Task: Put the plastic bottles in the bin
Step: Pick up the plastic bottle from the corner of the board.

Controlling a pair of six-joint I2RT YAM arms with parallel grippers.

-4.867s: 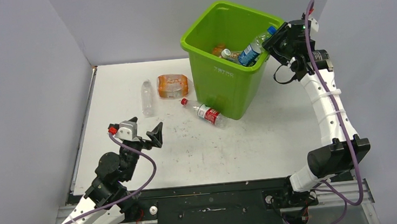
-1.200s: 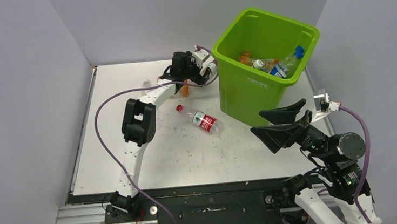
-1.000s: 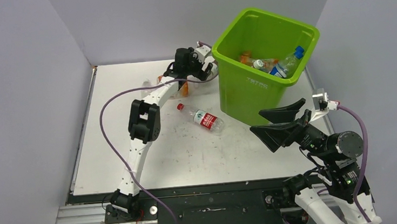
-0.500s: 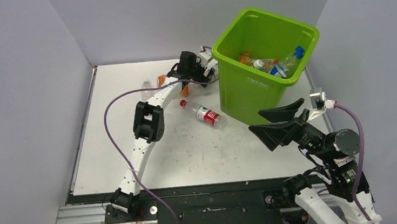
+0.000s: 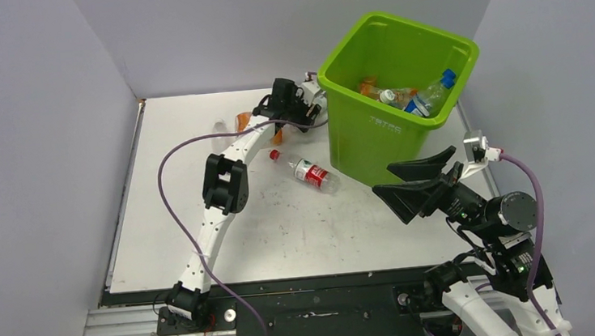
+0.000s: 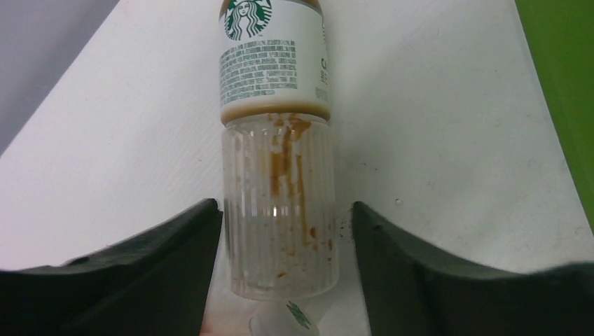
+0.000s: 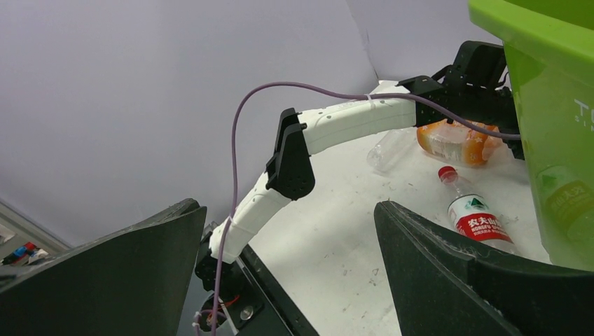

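Left arm lines up on a coffee bottle beside the bin.

The left gripper (image 6: 286, 206) straddles a ribbed clear bottle (image 6: 277, 154) with a white label, which lies on the table (image 5: 283, 226) just left of the bin (image 5: 373, 141). Its jaws are spread, one finger right at the bottle's side and the other a sliver off, so I judge the grasp not yet made. The next move calls for squeezing shut on the ribbed part, then lifting high enough to clear the tall rim. The bottle's long axis runs straight out from the wrist, labelled end pointing away and ribbed end nearest. The right gripper (image 7: 286, 204) hangs empty, jaws wide apart, in front of the bin. A red-labelled bottle (image 5: 311, 172) lies on the table nearby, and other bottles (image 5: 402, 98) sit inside the bin.
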